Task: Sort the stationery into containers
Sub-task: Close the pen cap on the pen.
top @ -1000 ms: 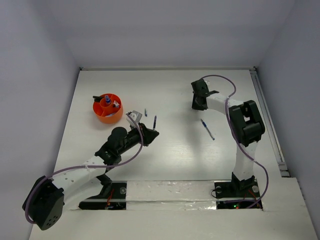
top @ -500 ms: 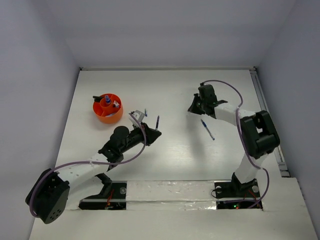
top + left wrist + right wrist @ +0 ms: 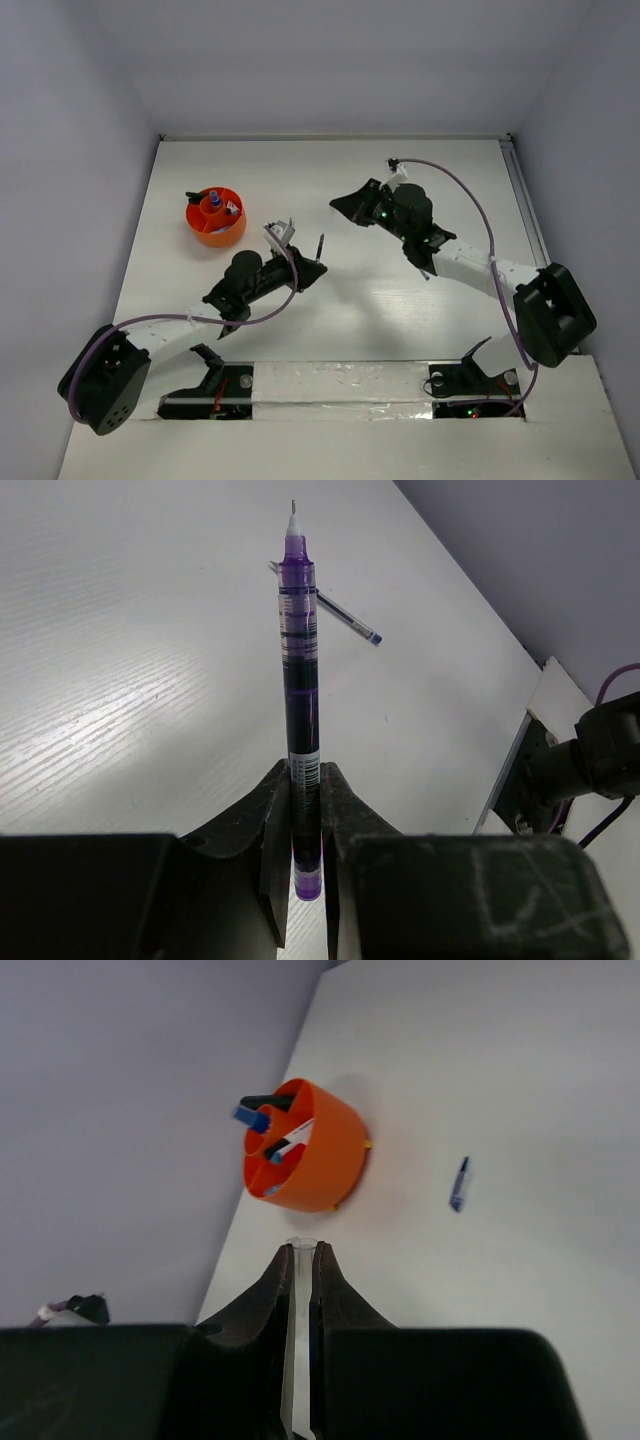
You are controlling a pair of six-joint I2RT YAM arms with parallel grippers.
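While left pincer (image 3: 305, 775) clamps purple pen (image 3: 299, 660), right pincer (image 3: 301, 1256) nips seemingly clear pen (image 3: 297, 1360).

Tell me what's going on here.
Both arms are sorting stationery. The left arm, jaws shut, grips a thin purple pen; the right arm, jaws shut, grips a thin clear pen, facing the round orange plastic cup, which already holds several pieces. A blue pen lies on the white table.
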